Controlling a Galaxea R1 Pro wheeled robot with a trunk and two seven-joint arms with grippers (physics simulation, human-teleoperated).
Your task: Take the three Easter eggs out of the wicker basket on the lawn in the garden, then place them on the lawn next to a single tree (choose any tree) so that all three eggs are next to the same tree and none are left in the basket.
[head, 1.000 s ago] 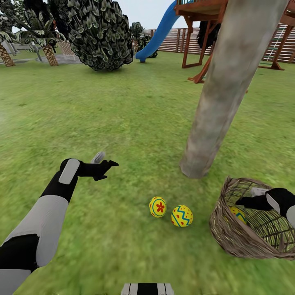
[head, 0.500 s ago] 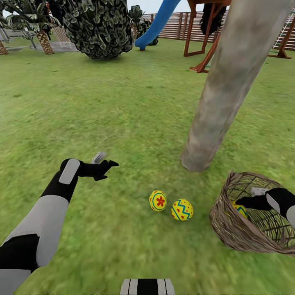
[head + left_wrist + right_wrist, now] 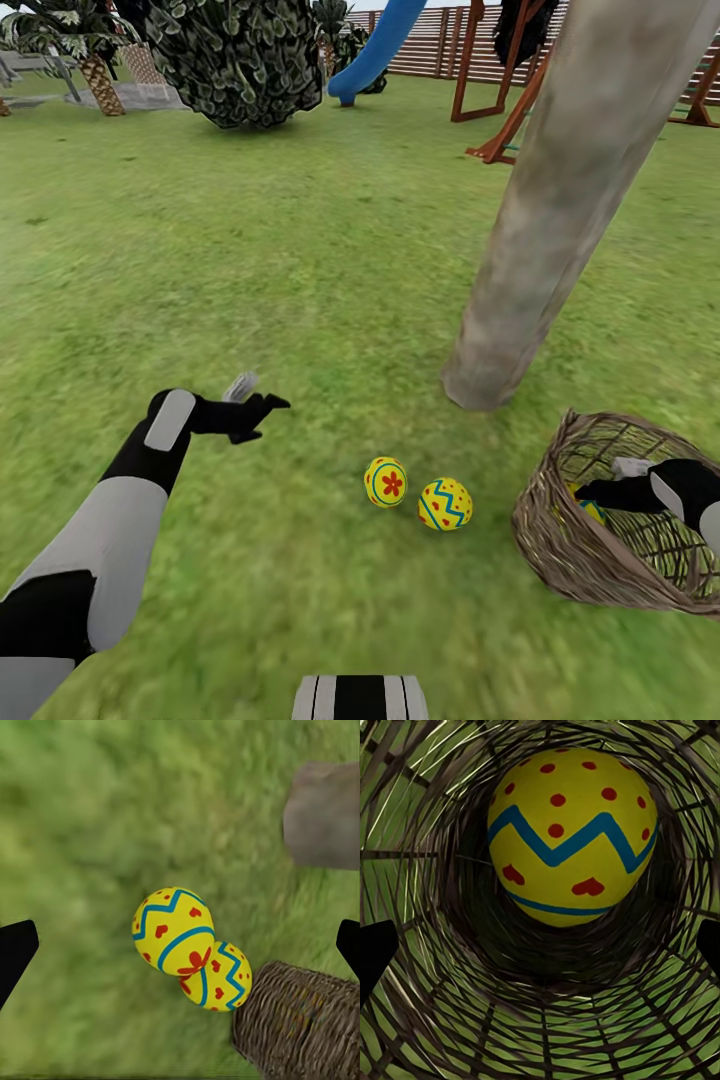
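Observation:
Two yellow Easter eggs, one with a red flower [image 3: 385, 482] and one with a blue zigzag [image 3: 445, 504], lie close together on the lawn [image 3: 300, 300] in front of the thick pale tree trunk [image 3: 500, 340]. The left wrist view shows both eggs [image 3: 174, 930] [image 3: 221, 979]. The wicker basket [image 3: 560, 550] lies tipped on its side to their right. My right gripper [image 3: 608, 478] reaches into its mouth, open, just short of the third egg [image 3: 572, 836] at the bottom. My left gripper [image 3: 258, 395] hovers open above the grass, left of the eggs, holding nothing.
A big dark-leaved bush [image 3: 240, 60] stands far back on the left with short palms [image 3: 95, 80] beside it. A wooden playset [image 3: 500, 90] with a blue slide [image 3: 375, 55] and a slatted fence [image 3: 425, 50] close the back. Open grass lies between.
The head view has shifted, so the background sits higher in the picture. Both arms keep their places in it, but the two eggs on the grass and the basket also sit higher.

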